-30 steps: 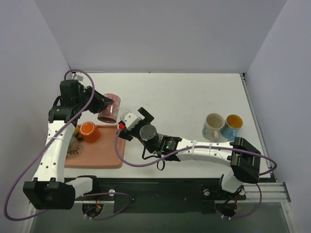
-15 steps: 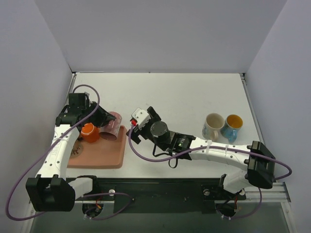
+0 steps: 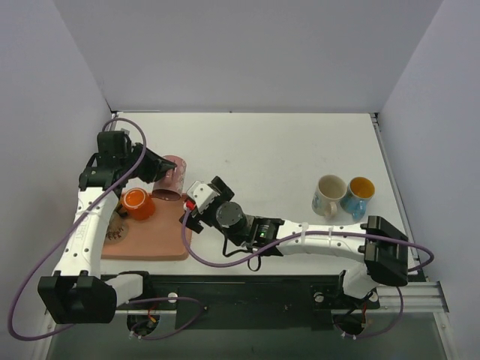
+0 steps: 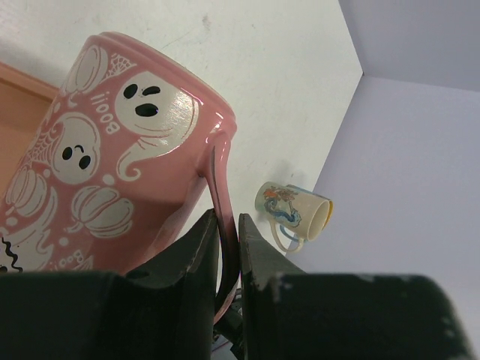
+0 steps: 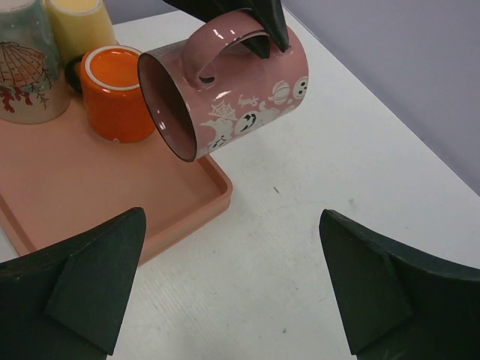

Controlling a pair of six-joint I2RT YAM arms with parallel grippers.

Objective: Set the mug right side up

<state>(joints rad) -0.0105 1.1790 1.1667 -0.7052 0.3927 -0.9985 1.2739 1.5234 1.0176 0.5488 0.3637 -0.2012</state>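
The pink mug (image 3: pixel 172 178) with white ghost prints hangs tilted on its side above the far right corner of the orange tray (image 3: pixel 159 241). My left gripper (image 3: pixel 152 168) is shut on the mug's handle (image 4: pixel 217 176); the handle sits between the jaws in the left wrist view (image 4: pixel 227 229). In the right wrist view the mug (image 5: pixel 240 90) shows its open mouth facing the tray (image 5: pixel 67 195). My right gripper (image 3: pixel 195 202) is open and empty, high over the table beside the tray's right edge (image 5: pixel 231 217), just in front of the mug.
On the tray stand an orange mug (image 3: pixel 138 203), a shell-print mug (image 5: pixel 26 67) and a yellow mug (image 5: pixel 75 22). A white mug (image 3: pixel 328 196) and a blue mug (image 3: pixel 359 193) stand at the right of the table. Side walls are close.
The left gripper carried the pink mug down toward the tray, then back up a little. The right gripper swung right, then returned left and nearer, beside the tray edge.
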